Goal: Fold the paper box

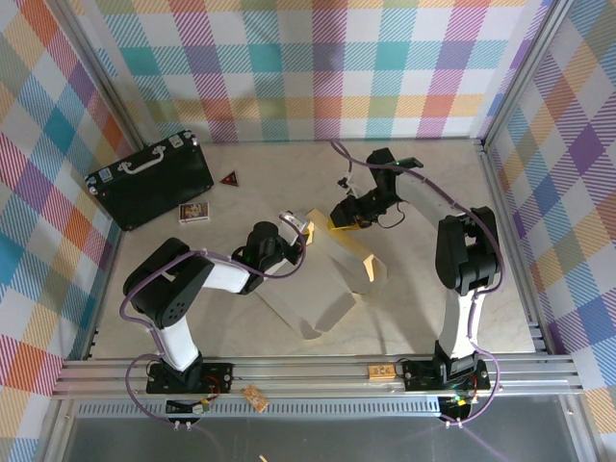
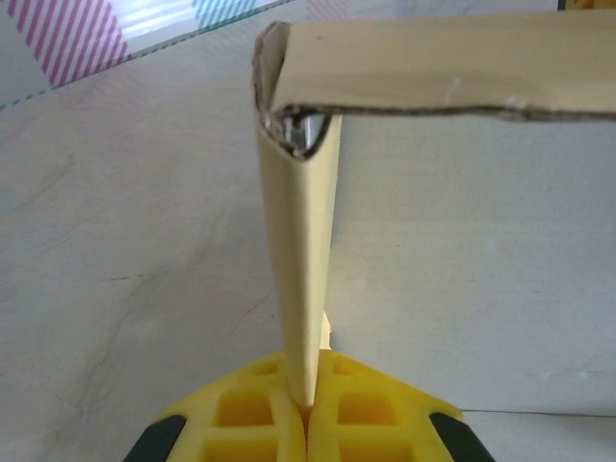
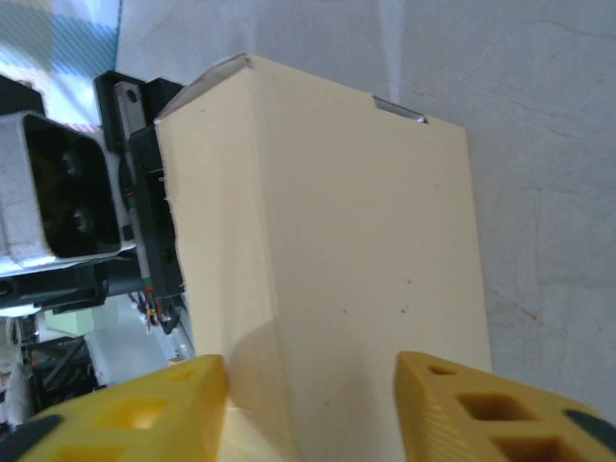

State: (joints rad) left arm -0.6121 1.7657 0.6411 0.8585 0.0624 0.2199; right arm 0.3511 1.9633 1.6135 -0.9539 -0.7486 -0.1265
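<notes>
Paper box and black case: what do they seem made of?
The paper box looks like thin matte tan cardboard: ragged fibrous cut edge, soft rounded fold. The black case seems hard plastic or similar, smooth, with a metal-looking silver handle.

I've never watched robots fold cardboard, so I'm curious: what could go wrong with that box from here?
1. The left fingers pinch just the thin edge of a tan flap of the paper box; it might slip out or crease crookedly.
2. The right fingers stand open around a tan panel, so the half-folded box could spring open.
</notes>
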